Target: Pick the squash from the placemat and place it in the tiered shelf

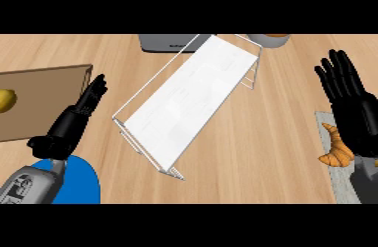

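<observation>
Two black hands enter from the lower edge of the head view above a wooden counter [251,141]. The left hand [80,113] sits at the left side, fingers straight and together, pointing up and away, holding nothing; its fingertips lie just beside the right edge of a brown tray [44,91]. The right hand [351,101] stands at the right edge with fingers straight and spread, also holding nothing. A lemon [6,100], a yellow rounded object cut off by the left border, rests on the brown tray, apart from the left hand. The tiered shelf [188,98], a white wire frame with a pale flat panel, stands diagonally across the middle of the counter between the two hands, touched by neither. An orange croissant [338,148] lies on a grey mat [341,178] at the lower right, partly covered by the right forearm. A blue plate [81,183] shows at the lower left under the left forearm. A grey appliance [168,42] and a pale round container [269,40] sit at the far edge behind the shelf.
</observation>
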Motion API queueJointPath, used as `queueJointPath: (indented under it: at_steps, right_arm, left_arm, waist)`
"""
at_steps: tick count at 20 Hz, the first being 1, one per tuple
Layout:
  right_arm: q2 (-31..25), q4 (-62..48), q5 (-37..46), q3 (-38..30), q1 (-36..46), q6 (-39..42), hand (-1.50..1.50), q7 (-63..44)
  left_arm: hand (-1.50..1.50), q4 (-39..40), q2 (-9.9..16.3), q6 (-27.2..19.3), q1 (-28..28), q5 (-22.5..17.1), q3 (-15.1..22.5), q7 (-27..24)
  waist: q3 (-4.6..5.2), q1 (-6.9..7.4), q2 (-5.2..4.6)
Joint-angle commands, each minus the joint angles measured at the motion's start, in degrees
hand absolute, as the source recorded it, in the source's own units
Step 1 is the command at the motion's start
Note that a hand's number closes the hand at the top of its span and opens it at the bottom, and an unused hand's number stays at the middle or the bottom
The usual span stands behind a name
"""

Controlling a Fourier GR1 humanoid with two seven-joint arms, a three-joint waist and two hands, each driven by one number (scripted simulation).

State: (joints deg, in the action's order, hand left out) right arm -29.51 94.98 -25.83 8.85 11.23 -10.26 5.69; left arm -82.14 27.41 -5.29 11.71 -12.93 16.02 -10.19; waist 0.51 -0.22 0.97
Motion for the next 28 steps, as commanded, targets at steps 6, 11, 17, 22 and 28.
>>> queueJointPath:
  at_steps: [6,11,17,22,28]
  right_arm:
    - [-14.76,-19.80,9.46,-17.12,-18.10,-20.52,-1.50,-11.86]
    - [-14.49,-28.14,7.41,-25.31,-24.38,-30.66,-1.50,-18.60]
    - [-13.62,-16.47,7.05,-26.68,-29.79,-22.05,-1.50,-15.06]
    - [-20.80,-7.97,7.99,-22.75,-28.48,-18.54,-1.50,-30.39]
    - [-35.69,-9.06,11.95,-13.40,-27.77,-9.49,-1.50,-51.30]
  left_arm:
    - [0.00,5.95,1.12,-4.04,-9.03,-0.73,-2.48,4.93]
    - [0.00,5.09,-2.71,-4.32,-11.75,-0.98,1.06,7.27]
    - [0.00,7.05,-4.56,-2.02,-7.45,1.95,1.10,10.00]
    - [0.00,4.57,-5.65,-2.85,-8.99,2.97,1.94,10.68]
    - [0.00,3.42,-5.37,-1.39,-7.82,3.16,3.22,11.63]
  waist:
    - [0.10,-7.83,-2.32]
    - [-0.46,-4.15,-0.77]
    - [-0.46,-0.36,-0.89]
    - [-0.40,0.31,-0.95]
    - [-0.15,3.58,-1.80]
